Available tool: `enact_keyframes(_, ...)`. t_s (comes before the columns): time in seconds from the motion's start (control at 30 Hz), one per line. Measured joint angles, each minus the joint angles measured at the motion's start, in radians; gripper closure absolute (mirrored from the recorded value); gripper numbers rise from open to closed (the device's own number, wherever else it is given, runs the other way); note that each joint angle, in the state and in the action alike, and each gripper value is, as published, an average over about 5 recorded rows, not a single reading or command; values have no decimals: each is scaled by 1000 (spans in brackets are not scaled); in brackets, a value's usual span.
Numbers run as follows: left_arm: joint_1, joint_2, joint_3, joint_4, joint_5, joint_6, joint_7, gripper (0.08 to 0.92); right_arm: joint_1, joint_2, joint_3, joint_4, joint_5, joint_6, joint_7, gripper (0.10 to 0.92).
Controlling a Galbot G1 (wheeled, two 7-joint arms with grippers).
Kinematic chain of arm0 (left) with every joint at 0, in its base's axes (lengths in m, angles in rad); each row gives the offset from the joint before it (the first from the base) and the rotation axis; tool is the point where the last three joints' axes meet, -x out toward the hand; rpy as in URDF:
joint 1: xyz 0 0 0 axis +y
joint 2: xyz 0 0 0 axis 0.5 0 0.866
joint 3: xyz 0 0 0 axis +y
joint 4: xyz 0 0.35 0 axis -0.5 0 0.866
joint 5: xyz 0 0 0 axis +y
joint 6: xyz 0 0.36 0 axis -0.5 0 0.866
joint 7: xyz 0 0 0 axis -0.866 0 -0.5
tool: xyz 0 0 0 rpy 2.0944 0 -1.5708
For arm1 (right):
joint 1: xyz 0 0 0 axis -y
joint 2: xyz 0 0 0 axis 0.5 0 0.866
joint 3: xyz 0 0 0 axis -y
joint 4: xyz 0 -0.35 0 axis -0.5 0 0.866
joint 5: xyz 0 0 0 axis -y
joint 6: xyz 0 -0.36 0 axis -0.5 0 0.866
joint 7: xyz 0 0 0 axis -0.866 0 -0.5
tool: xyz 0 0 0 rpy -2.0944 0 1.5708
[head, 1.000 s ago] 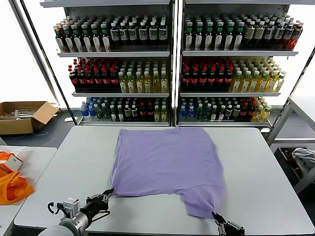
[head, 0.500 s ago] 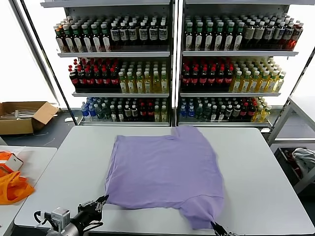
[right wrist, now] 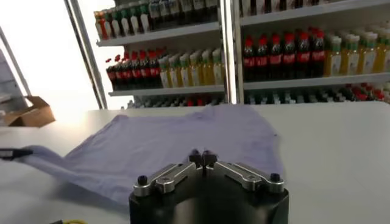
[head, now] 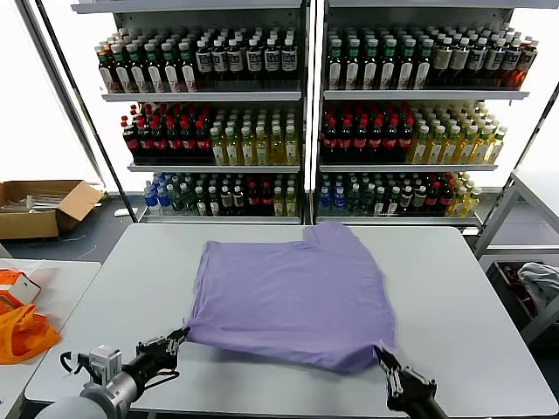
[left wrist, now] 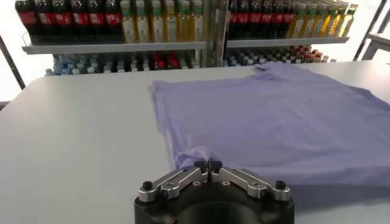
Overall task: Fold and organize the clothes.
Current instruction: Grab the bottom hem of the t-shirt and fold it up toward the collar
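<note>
Lying: T-shirt (head: 293, 297) | grey table (head: 472, 297) | drink shelves (head: 306, 113) behind

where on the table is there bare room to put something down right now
Bare table lies between the lavender T-shirt and the right edge, and likewise along the left edge. The near edge is crowded: the left gripper and right gripper pinch the shirt's corners.

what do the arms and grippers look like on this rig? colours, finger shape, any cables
Both alike. The left gripper and right gripper have black bodies with silver-grey metal finger links, each pinned by a black round bolt and ending in small dark tips. In the head view the left arm is pale grey near the wrist, with a black cable looped beside a grey block. The right arm's end looks black.
</note>
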Motion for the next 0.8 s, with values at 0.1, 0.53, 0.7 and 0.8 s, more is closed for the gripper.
enact_keyframes(0.1, -54, -1, 11, 45, -12, 0, 15, 914, 101, -7, -36, -57, 25, -1, 10, 919)
enact_keyframes(0.53, -309, -43, 122, 257, -20, -1, 39, 915, 498, -30, -216, -348, 74, -29, 13, 919)
enact_keyframes(0.7, -411, -71, 174, 360, -17, -2, 48, 909, 619, -17, -282, -457, 70, -55, 9, 881)
enact_keyframes(0.8, -458, -87, 197, 420, -7, -3, 55, 857, 670, -10, -314, -504, 58, -72, 5, 803)
